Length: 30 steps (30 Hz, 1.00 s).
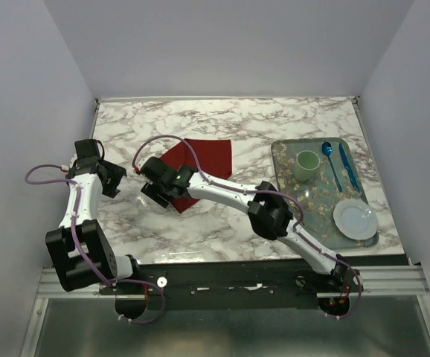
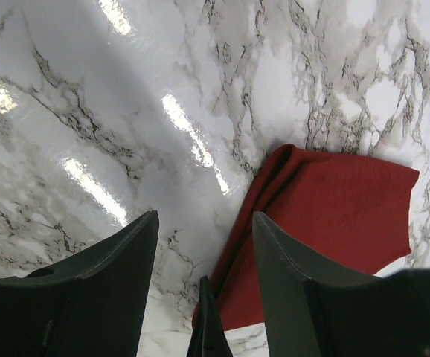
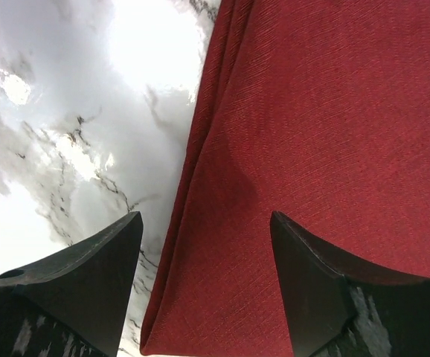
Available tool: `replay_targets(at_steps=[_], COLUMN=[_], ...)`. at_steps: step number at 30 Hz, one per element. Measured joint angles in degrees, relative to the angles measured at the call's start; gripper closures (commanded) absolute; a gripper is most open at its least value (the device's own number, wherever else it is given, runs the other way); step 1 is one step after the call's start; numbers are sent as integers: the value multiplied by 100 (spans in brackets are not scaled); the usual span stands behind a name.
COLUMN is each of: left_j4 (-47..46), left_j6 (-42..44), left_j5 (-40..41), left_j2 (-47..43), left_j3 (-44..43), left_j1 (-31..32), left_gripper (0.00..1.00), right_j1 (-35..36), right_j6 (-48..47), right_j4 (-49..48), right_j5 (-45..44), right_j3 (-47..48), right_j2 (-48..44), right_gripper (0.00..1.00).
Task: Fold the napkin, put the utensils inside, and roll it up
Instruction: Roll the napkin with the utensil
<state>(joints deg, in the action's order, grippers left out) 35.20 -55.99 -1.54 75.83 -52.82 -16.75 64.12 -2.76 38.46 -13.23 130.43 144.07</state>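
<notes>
Got right gripper spread apart over napkin 8 o'clock edge, gripping nothing; left gripper likewise apart, empty, at napkin's 9 o'clock over marble table.

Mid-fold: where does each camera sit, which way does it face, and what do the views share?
Top external: above and behind the bases, looking down on marble table, left arm, right arm, dark red cloth napkin, green tray.
Left wrist: on the left gripper, facing down at marble, napkin at right; open fingers show.
Right wrist: on the right gripper, facing down at the napkin's left edge; open fingers show.
Shared: all three see the napkin.
</notes>
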Motion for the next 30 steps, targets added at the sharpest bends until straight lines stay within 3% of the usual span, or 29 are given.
replay_targets(at_steps=[12,23,30], left_j4=[-35,-37,-133], left_j6=[-26,-26,-9], left_j5=[-4,-17,-70], left_j2=[22,46,111], left_j3=[20,28,155], left_j1=[0,0,0], left_gripper=[37,36,23], right_j1=[46,72,76], right_j6=[-142,-33,46], right_j4=[48,-212,-361], right_j5=[-243,-380,-452], right_j3=[240,151,57], right_j2=[280,315,315], right_gripper=[28,46,63])
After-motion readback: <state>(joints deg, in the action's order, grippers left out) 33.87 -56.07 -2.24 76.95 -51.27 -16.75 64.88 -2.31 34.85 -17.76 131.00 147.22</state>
